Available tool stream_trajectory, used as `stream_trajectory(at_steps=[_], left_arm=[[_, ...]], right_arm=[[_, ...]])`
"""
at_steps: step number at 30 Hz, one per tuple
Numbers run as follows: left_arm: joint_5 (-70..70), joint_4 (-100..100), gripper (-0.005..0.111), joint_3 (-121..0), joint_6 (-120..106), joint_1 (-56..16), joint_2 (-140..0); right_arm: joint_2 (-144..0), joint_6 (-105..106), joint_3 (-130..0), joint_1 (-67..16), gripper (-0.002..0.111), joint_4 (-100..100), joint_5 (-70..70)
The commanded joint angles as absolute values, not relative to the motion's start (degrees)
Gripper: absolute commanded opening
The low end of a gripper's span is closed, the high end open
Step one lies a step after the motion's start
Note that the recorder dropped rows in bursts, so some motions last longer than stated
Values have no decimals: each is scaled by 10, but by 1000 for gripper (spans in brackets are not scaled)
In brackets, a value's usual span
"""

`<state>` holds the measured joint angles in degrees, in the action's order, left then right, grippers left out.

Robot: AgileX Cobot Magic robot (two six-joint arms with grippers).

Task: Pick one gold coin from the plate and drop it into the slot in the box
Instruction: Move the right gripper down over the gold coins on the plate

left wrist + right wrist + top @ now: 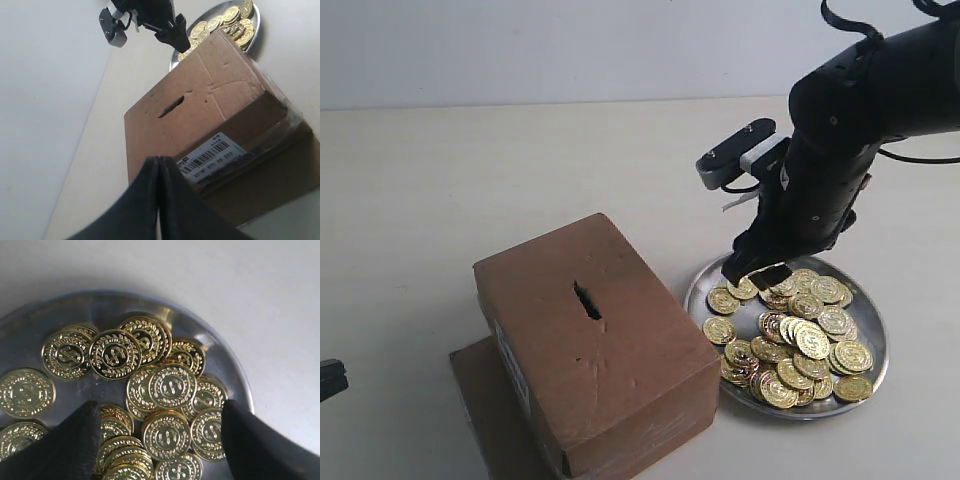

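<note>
Early stage, by the look of it: the box point(610, 370) sits just beside the plate point(700, 285), and the right gripper point(165, 440) hangs low over the plate w/ jaws spread wide, straddling part of the coin pile point(800, 345), nothing held. So the grasp itself, the lift, the carry across to the box slot point(587, 300) & the release all look left to do. The left gripper point(159, 200) is off to the side, jaws pressed together, empty. Materials, big to small: table point(470, 170) = matte pale beige, flat. Box = brown cardboard, rectangular, top dented & creased, barcode label point(212, 155) on one side; it stands on a flat brown cardboard sheet point(485, 410). Plate = round, shallow, polished metal w/ raised rim, mirror-ish enough that coins reflect in it. Coins = thin shiny gold discs, embossed wreath + $ sign, overlapping in loose heaps, a few lying single. Slot = short dark slit, ragged edges, mid top face.
</note>
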<state>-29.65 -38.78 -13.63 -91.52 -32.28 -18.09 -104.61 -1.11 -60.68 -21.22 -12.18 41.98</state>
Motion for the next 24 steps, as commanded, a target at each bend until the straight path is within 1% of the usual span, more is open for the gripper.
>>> stream_trajectory(at_steps=[1, 6, 13, 18, 21, 24], left_arm=[[-289, -392, 0, -134, -912, -327, -178], [-289, -392, 0, -134, -912, -327, -176], [-289, -392, 0, -134, -912, -327, -173], [-289, -392, 0, -134, -912, -327, -173], [-289, -392, 0, -134, -912, -327, -173], [-289, -392, 0, -134, -912, -327, -173]], right_arm=[[-1065, -18, -610, -213, 64, -126, 413], [-1090, -17, -611, -213, 62, -124, 421], [-1129, 9, -670, -213, 62, -98, 493], [-1142, 28, -692, -208, 62, -89, 511], [-1142, 55, -700, -190, 62, -66, 515], [-1146, 111, -709, -156, 61, 9, 528]])
